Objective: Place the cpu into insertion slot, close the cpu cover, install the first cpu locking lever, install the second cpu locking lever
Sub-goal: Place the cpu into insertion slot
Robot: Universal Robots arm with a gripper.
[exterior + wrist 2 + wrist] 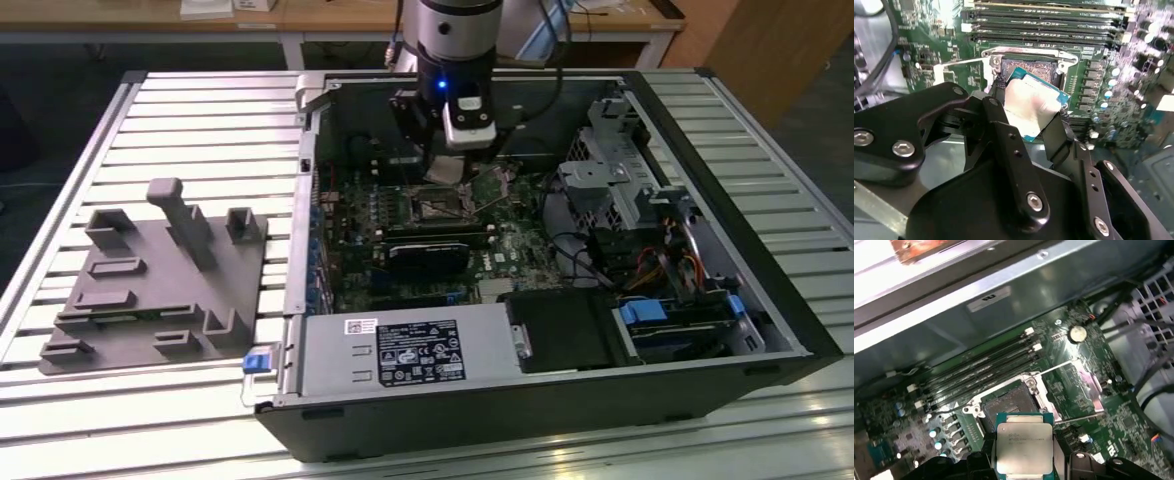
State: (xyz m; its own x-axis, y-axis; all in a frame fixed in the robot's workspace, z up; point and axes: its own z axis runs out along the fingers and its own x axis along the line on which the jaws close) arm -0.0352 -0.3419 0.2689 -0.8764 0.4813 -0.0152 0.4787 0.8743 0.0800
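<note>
My gripper (1029, 114) is shut on the cpu (1030, 106), a flat square chip with a silver-beige top, pinched by its two opposite edges. In both wrist views the chip hangs tilted just above and beside the insertion slot (1008, 409), a square black socket with a silvery rim that lies open and empty. The cpu cover (1088, 388) stands swung open on the right side of the socket in the exterior view, with thin wire locking levers (1056, 371) raised around it. In the exterior view the gripper (451, 176) hovers low inside the computer case, over the socket (434, 208).
Long black memory slots (979, 371) run beside the socket. A black card (427, 252) and the power supply (400, 355) sit nearer the case front. A drive cage (617, 180) and cables fill the exterior view's right. A grey fixture plate (154, 285) lies outside the case.
</note>
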